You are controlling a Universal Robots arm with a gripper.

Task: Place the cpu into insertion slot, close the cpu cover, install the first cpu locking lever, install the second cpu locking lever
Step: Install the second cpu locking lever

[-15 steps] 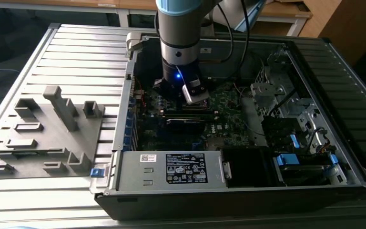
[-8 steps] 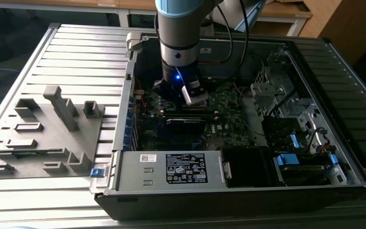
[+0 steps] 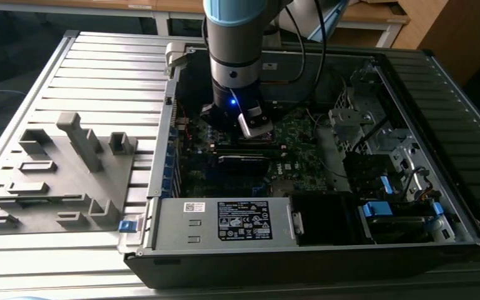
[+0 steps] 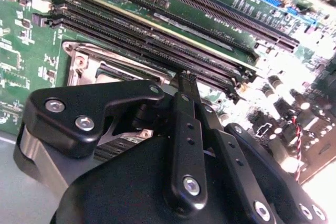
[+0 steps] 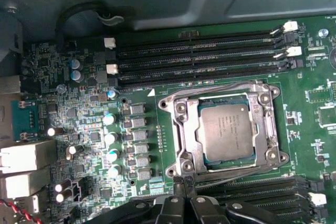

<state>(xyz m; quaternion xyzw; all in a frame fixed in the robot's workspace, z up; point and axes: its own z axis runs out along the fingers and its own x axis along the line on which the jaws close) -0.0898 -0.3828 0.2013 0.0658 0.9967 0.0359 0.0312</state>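
A: Where the arm reaches down into the open computer case [image 3: 440,237], what does the pincer [image 5: 184,186] do?

B: It hovers at the socket's edge, fingers [image 4: 187,85] pressed together with nothing visible between them.

A: And the cpu [image 5: 227,132]?

B: It lies flat in the insertion slot. The cpu cover [image 5: 265,124] lies closed over it, framing the grey top, beside the memory slots [image 5: 199,59] on the green motherboard [image 5: 304,129].

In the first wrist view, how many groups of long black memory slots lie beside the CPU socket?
2. The far slot group lies across the cpu from the pincer; the near slot group lies on the pincer's side, partly hidden behind it.
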